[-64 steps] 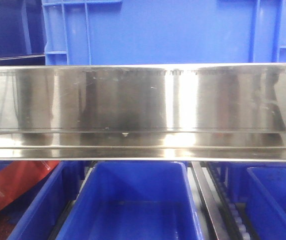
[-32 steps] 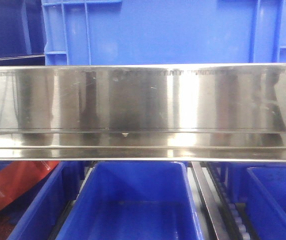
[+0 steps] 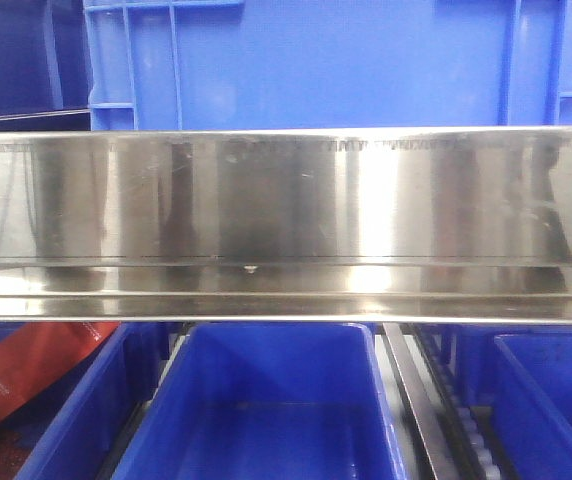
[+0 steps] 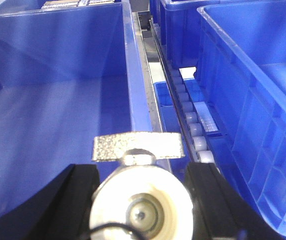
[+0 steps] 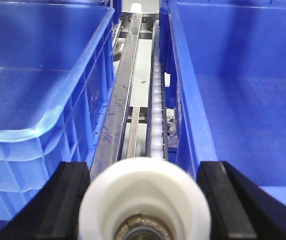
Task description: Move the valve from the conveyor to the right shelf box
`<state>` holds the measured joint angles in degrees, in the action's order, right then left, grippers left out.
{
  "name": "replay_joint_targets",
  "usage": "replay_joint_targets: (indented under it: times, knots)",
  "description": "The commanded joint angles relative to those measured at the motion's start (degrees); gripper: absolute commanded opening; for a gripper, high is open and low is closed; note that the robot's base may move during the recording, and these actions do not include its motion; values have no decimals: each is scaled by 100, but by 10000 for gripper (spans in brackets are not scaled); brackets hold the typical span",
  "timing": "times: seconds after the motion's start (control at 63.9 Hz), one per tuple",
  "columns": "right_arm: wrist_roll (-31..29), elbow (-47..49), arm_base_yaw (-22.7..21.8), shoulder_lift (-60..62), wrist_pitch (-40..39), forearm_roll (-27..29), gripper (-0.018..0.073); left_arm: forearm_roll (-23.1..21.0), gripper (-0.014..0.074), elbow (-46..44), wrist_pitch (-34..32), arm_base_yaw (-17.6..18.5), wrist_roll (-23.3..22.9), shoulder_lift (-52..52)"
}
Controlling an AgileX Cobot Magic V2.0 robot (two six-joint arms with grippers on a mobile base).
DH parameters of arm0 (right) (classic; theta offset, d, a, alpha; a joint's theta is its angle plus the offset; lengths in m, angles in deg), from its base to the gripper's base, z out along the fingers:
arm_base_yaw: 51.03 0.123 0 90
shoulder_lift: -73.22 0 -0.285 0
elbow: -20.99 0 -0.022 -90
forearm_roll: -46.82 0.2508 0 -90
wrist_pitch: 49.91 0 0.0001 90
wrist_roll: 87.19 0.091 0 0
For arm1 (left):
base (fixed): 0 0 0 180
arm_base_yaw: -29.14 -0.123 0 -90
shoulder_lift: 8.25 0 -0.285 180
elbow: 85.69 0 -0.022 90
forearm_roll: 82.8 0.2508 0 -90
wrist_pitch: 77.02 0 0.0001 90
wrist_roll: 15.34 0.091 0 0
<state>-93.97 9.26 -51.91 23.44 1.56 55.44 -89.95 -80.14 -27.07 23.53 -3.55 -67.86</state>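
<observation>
1. Running across the front view, a polished steel beam [image 3: 286, 200] filled the middle band. A blue crate [image 3: 316, 60] stood above it, and a middle box [image 3: 276, 335], open at the top, sat below it. A red object [image 3: 26, 375] lay at the lower left.
2. In the left wrist view, a deep box [image 4: 58, 50] on the left and a neighbouring box [image 4: 243, 90] on the right were separated by a narrow channel. The channel carried a roller track [image 4: 190, 122]. Open room lay inside the deep box, and the channel offered little.
3. The left gripper [image 4: 143, 167] was clamped on the first valve [image 4: 142, 200]. Both black fingers [image 4: 78, 200] bore against its white round body. Its metal handle [image 4: 138, 146] stood crosswise at the top. This valve appeared in line with the right rim of the deep box.
4. In the right wrist view, a roller strip [image 5: 156, 100] and a steel rail [image 5: 123, 90] ran between a left bin [image 5: 98, 70] and a right bin [image 5: 183, 85]. Both bins were open at the top.
5. The right gripper [image 5: 145, 167] was clamped on the second valve [image 5: 145, 200], of which the white round body and a metal threaded fitting showed. This valve appeared centred over the gap between the two bins.
</observation>
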Motion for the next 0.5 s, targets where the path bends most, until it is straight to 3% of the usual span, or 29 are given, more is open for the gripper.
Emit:
replay_joint_targets:
  times: [0.0,0.485]
  knots:
    - [-18,27,-2,29,-396,-28,-155,-42,-111,-38,-181,28,-43,-14]
    - [-18,27,-2,29,-697,65,-155,-108,-111,-38,-474,28,-43,-10]
